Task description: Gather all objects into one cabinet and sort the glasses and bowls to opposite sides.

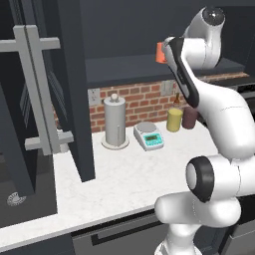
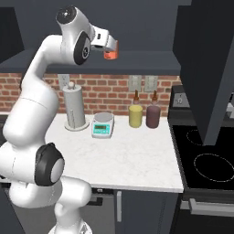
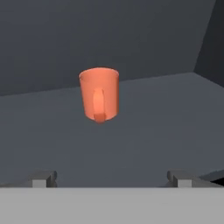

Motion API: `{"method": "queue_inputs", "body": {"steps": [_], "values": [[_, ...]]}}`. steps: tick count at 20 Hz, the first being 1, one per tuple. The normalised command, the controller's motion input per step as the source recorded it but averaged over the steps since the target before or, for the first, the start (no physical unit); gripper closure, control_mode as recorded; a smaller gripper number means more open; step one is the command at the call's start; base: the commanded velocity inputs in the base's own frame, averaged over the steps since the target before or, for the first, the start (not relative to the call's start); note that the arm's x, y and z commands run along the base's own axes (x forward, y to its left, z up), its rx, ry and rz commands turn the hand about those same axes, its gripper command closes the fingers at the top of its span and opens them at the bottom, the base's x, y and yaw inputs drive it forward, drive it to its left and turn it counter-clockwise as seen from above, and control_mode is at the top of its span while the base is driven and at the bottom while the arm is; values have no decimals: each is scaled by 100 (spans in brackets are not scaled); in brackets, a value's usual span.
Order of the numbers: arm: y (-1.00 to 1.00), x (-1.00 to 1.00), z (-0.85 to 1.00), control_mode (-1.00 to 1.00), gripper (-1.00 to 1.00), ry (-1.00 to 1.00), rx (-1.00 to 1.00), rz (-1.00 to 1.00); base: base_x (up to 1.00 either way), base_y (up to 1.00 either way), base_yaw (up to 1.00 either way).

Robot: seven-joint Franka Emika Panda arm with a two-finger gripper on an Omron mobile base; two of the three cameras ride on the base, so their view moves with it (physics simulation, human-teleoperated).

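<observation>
- A salmon-orange cup (image 3: 99, 93) is seen standing upright on the dark cabinet shelf (image 3: 166, 113), its handle turned toward the hand camera.
- In the right base view the same cup (image 2: 110, 52) is seen just beyond the tool (image 2: 106, 44), on the charcoal shelf (image 2: 151, 61) above the brick wall.
- In the left base view only an orange edge of the cup (image 1: 160, 53) is visible; the rest is masked by the white arm (image 1: 191, 74).
- The tool's finger tips (image 3: 43, 179) are seen spread wide at the bottom of the hand view, apart from the cup; nothing is pinched between them.
- No other item is noted between the tool and the cup on the shelf.
- An opened cabinet door (image 1: 35, 89) with a long grey bar handle (image 1: 36, 87) stands at the left, projecting over the table (image 1: 124, 184).
- A second dark door (image 2: 208, 68) hangs open at the right, above the black stovetop (image 2: 205, 160).
- On the table below, against the brick wall: a paper towel holder (image 1: 115, 122), a small scale (image 1: 148, 135), a yellow canister (image 1: 174, 119) and a maroon canister (image 1: 190, 118), the two canisters just beside each other.
</observation>
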Motion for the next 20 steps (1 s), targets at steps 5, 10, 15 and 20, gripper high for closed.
{"method": "queue_inputs", "body": {"steps": [5,10,15,20], "values": [[0,17,0,-100,-100,0,0,0,0,0,0],[0,59,7,-100,-100,8,0,0,0,0,0],[0,46,10,-100,-100,11,0,0,0,0,0],[0,40,7,-100,-100,10,0,0,0,0,0]]}}
